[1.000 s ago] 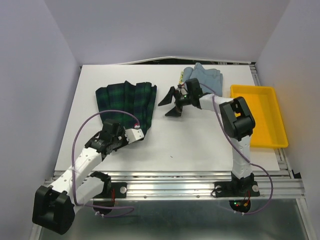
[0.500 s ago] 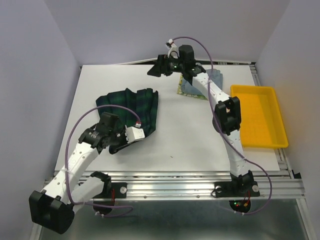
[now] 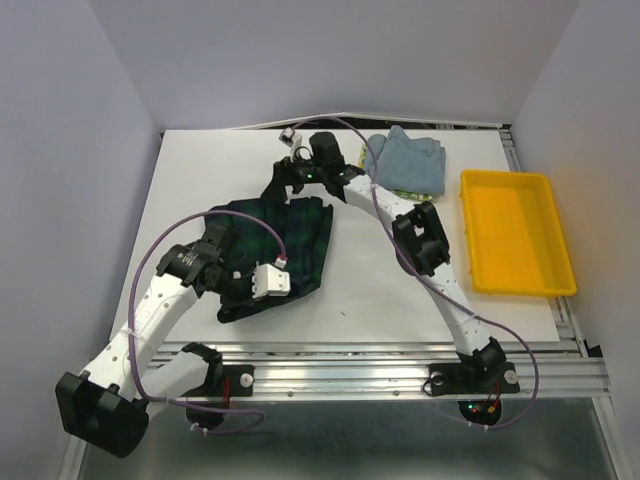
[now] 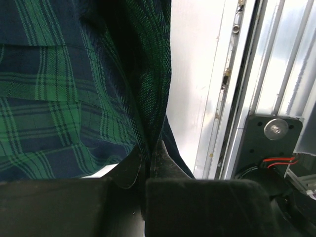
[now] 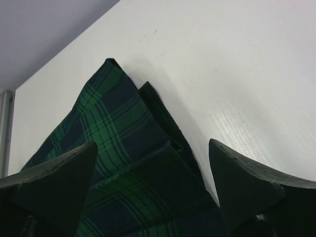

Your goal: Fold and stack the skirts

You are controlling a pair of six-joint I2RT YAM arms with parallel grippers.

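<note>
Right of plaid skirt (image 3: 305, 245), blue-grey skirt (image 3: 410, 160), then yellow tray (image 3: 515, 235)

Left gripper (image 3: 243, 295) pinching the plaid skirt (image 3: 300, 235) at its near edge, right gripper (image 3: 287, 188) splayed wide over the far edge, blue-grey skirt (image 3: 410, 160) beside the yellow tray (image 3: 515, 235)

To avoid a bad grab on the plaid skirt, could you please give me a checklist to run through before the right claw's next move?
1. Left claw shut on the plaid skirt at its near edge: ok.
2. Right claw open wide: ok.
3. Right claw lined up over the skirt's far edge: ok, the cloth shows between its jaws.
4. Right claw touching the cloth: cannot tell.
5. Plaid skirt lying flat: not ok, it is rumpled, with pleats overlapping.
6. Blue-grey skirt apart from the plaid one: ok.
</note>
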